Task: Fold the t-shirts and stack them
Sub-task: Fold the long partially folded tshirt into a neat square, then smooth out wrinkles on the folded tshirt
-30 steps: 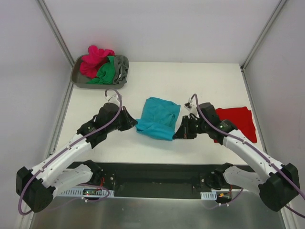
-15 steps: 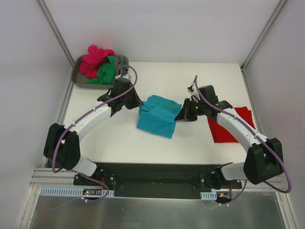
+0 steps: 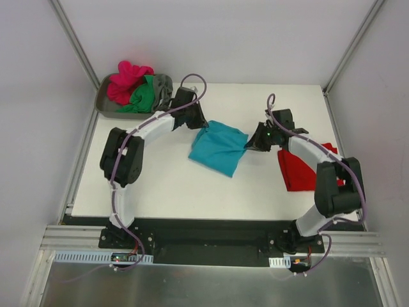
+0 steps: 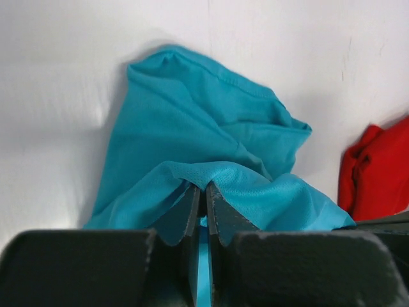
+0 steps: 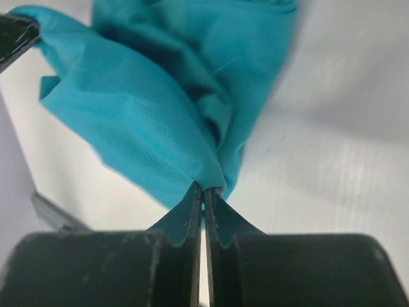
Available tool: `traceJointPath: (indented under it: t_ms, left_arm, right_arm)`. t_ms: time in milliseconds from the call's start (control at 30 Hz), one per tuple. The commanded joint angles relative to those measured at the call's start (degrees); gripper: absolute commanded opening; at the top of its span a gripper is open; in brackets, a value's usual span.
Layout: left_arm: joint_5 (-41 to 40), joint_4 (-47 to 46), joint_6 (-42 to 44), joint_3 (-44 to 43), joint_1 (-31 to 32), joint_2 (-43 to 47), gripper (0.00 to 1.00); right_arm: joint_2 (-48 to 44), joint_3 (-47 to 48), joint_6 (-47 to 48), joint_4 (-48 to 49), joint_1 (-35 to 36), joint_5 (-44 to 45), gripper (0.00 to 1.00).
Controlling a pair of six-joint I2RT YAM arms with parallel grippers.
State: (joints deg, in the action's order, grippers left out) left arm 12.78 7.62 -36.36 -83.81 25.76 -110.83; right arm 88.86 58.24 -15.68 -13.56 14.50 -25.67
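Observation:
A teal t-shirt (image 3: 220,147) lies folded in the middle of the table. My left gripper (image 3: 203,124) is shut on its far left corner, and cloth bunches over the tips in the left wrist view (image 4: 203,187). At the shirt's right corner my right gripper (image 3: 250,143) is shut on the fabric, which hangs from the pinched jaws (image 5: 204,188). A red t-shirt (image 3: 305,169) lies folded flat at the right, partly under my right arm. Magenta (image 3: 128,80), green (image 3: 144,96) and grey (image 3: 165,89) t-shirts are piled at the back left.
The grey tray (image 3: 108,110) holding the piled shirts stands at the table's back left corner, just behind my left arm. Metal frame posts rise at both back corners. The red shirt's edge shows at the right of the left wrist view (image 4: 374,169).
Both arms have stretched toward the back of the table, carrying the teal shirt's gripped corners away from the near edge. The shirt has shifted back and right and folded over.

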Motion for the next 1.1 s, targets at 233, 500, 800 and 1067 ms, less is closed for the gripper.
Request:
traceJointPath:
  t_ms: [233,500,800,1067]
  left_arm:
    - [7.87,-1.82,3.49,-20.51,-2.2,-18.64,0.5]
    - [3.76,-1.9,5.95,-15.52,-2.2,-8.03,0.99]
    - [11.2,-6.46,2.35,-2.69,-0.71,1.85,0.99]
    - [20.52,-12.88,-4.94,6.09,0.61,-3.96,0.99]
  right_arm:
    - [19.68,17.5,3.45,8.39,-5.71,3.88,0.41]
    - [9.95,14.46,7.24,3.02,-4.84,3.26,0.88]
    - [3.25,6.19,6.55,6.69,3.77,-0.53,0.96]
    - [11.33,2.42,3.64,17.25,6.68,-1.49,0.96]
